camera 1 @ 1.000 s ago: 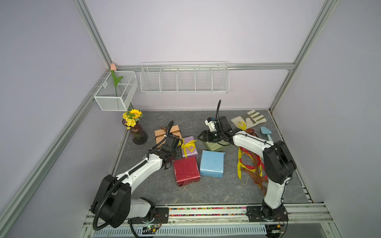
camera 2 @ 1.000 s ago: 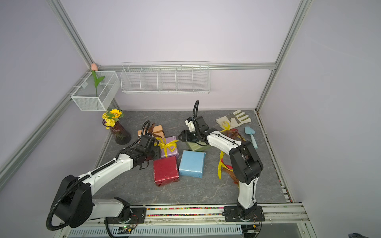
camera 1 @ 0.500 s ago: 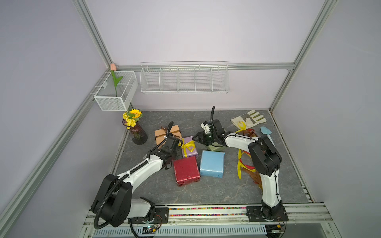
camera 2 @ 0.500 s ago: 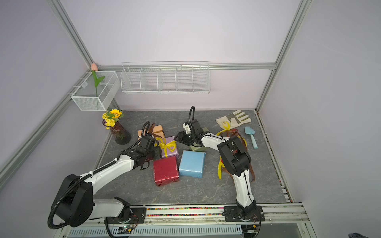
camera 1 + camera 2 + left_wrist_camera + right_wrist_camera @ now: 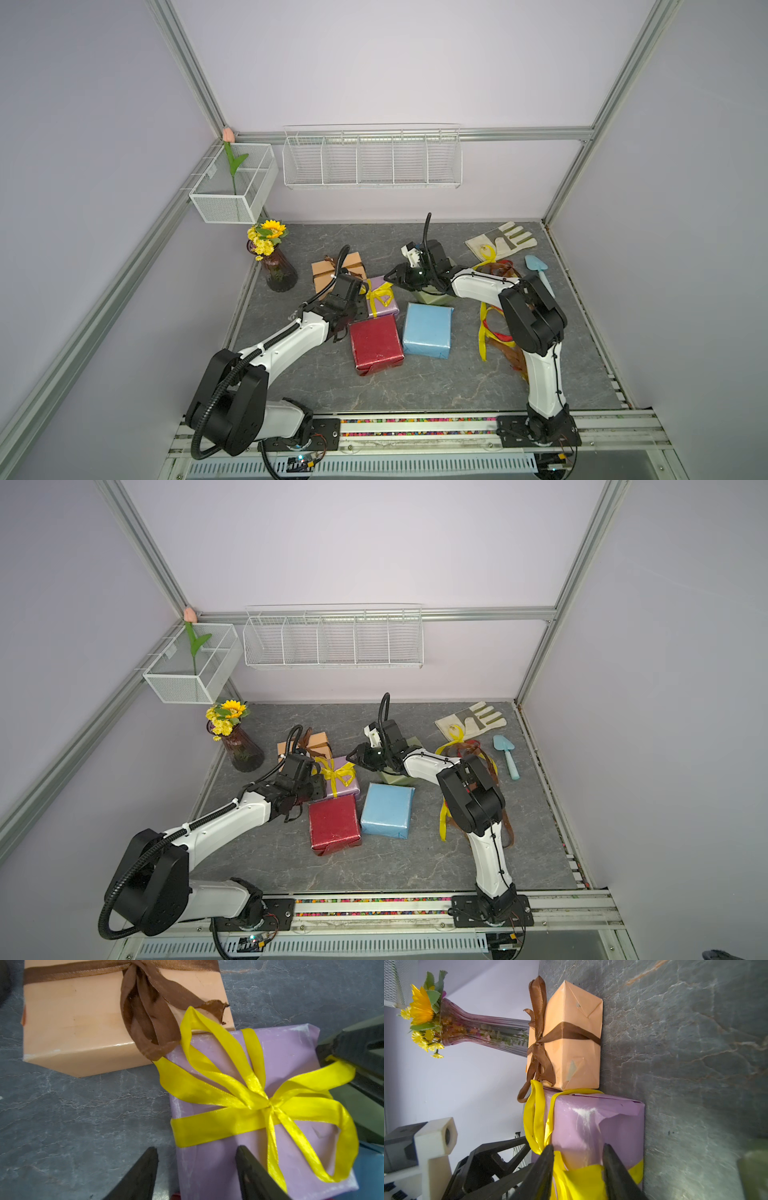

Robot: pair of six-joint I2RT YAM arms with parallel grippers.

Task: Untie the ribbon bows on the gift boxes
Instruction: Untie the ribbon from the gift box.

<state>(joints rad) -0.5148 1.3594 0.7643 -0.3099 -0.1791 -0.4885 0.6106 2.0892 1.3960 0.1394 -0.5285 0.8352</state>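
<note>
The yellow bow (image 5: 268, 1103) sits tied on top of the lilac box (image 5: 291, 1053). The box lies on the table (image 5: 83, 1115) in the middle of the group, just beside the tan box (image 5: 83, 1022) and near the red box (image 5: 376, 347).

A strip of the bow hangs toward the side facing the right arm; whether it is a tail or a loop I cannot tell. The right gripper (image 5: 578, 1147) is there with its fingers (image 5: 542, 1172) partly apart. The yellow strip lies between them, not yet pinched as far as the wrist view shows.

To do this well, I judge, it should close on a free tail only — not a loop, not the band round the box — then pull straight away from the knot, low and steady.

The left gripper (image 5: 195, 1148) hovers at the opposite edge, fingers (image 5: 141, 1174) wide and empty, one over the paper and one over the table. It would serve best pressing the box down so it cannot slide.

The brown bow (image 5: 145, 1022) overlaps a yellow loop — a possible snag.
</note>
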